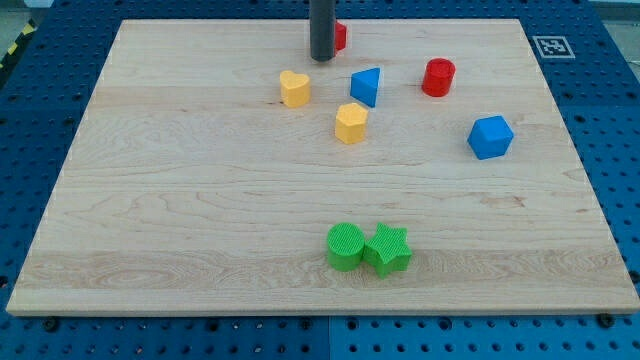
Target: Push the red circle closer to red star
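Note:
The red circle [438,77] is a short red cylinder standing at the view's upper right of the wooden board. The red star [340,37] is near the top edge, mostly hidden behind my rod, with only its right part showing. My tip [321,58] is at the top middle, just left of and in front of the red star, and well to the left of the red circle. The blue triangle-like block [367,86] lies between my tip and the red circle.
A yellow heart [294,88] and a yellow hexagon-like block [351,122] sit below my tip. A blue cube-like block [490,137] is at the right. A green circle [346,246] and a green star [388,249] touch near the bottom middle. The board's edge [560,100] is bordered by blue pegboard.

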